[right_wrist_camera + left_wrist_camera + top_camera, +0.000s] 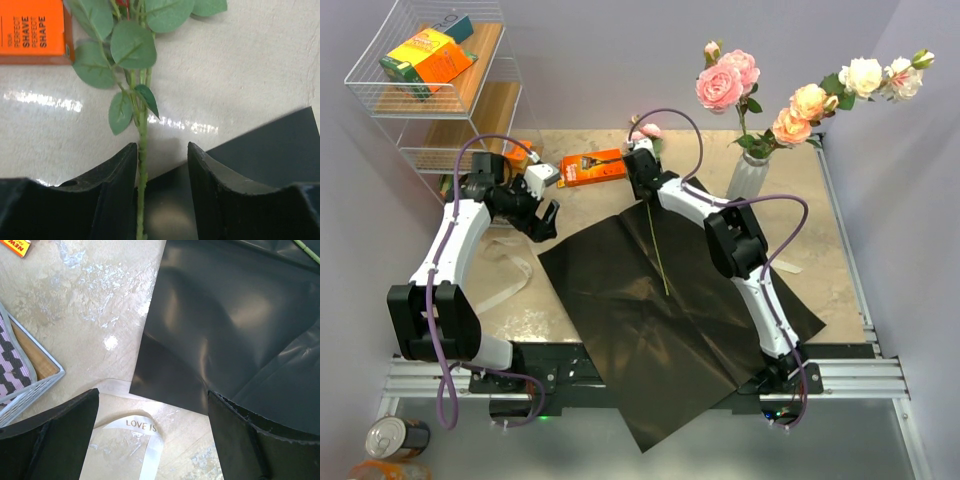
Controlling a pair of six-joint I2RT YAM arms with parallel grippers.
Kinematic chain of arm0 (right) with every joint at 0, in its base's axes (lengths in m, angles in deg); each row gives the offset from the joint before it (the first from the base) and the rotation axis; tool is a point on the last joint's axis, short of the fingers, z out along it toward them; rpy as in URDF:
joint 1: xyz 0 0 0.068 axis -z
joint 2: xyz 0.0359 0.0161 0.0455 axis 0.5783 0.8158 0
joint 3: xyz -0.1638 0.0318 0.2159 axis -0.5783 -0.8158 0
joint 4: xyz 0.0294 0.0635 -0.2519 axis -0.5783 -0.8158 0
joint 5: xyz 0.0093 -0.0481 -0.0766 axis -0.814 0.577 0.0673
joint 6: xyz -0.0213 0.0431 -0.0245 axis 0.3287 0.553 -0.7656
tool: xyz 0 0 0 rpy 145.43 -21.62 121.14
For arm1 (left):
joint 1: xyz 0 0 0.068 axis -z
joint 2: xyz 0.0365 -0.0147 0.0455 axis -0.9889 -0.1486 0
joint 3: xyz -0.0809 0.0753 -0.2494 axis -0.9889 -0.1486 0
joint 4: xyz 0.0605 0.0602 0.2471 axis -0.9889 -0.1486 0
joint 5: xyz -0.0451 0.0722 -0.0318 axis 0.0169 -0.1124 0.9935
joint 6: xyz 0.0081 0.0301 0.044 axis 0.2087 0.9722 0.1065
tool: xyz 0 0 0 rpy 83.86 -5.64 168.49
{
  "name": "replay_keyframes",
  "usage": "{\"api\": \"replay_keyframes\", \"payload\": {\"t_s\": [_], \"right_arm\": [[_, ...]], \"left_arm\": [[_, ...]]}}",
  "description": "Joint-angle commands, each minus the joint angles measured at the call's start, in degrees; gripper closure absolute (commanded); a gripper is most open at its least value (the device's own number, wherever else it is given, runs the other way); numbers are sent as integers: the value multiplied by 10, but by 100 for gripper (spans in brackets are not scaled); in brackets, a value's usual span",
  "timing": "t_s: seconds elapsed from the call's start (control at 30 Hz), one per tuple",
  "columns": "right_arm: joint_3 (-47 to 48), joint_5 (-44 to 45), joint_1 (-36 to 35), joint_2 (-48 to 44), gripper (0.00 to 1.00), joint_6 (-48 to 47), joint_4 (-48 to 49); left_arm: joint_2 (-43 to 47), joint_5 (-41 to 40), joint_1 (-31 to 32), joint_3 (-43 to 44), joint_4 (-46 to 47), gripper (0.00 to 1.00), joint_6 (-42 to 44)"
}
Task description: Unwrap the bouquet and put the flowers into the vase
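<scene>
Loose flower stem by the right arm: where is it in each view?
Top external: flower stem at centre, lying on the black wrap.
Left wrist: a green sliver in the top-right corner.
Right wrist: vertical, centre-left.
Shared landmark: the black wrap.

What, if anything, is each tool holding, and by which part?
Nothing is held yet. The right tool straddles the flower stem just below its leaves, jaws apart. The left tool is open and empty.
</scene>
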Motion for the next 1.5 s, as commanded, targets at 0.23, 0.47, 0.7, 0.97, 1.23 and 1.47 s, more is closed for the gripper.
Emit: {"api": "replay_keyframes", "payload": {"t_s": [0.23, 0.47, 0.7, 0.97, 1.23, 1.47], "right_arm": [[69, -53, 7, 28, 57, 3, -20], [71, -60, 7, 41, 60, 9, -26], [79, -71, 10, 43, 88, 14, -32], [31, -69, 11, -19, 100, 12, 1], [-79, -113, -2, -204, 100, -36, 80], [-178, -270, -24, -374, 100, -172, 165]], "left_arm": [[9, -2, -7, 1, 8, 7, 3], [10, -4, -7, 3, 6, 7, 6], [12, -1, -7, 2, 4, 6, 6], [23, -1, -7, -6, 4, 7, 9], [28, 15, -7, -9, 0, 6, 7], [33, 46, -7, -1, -15, 6, 13]]}}
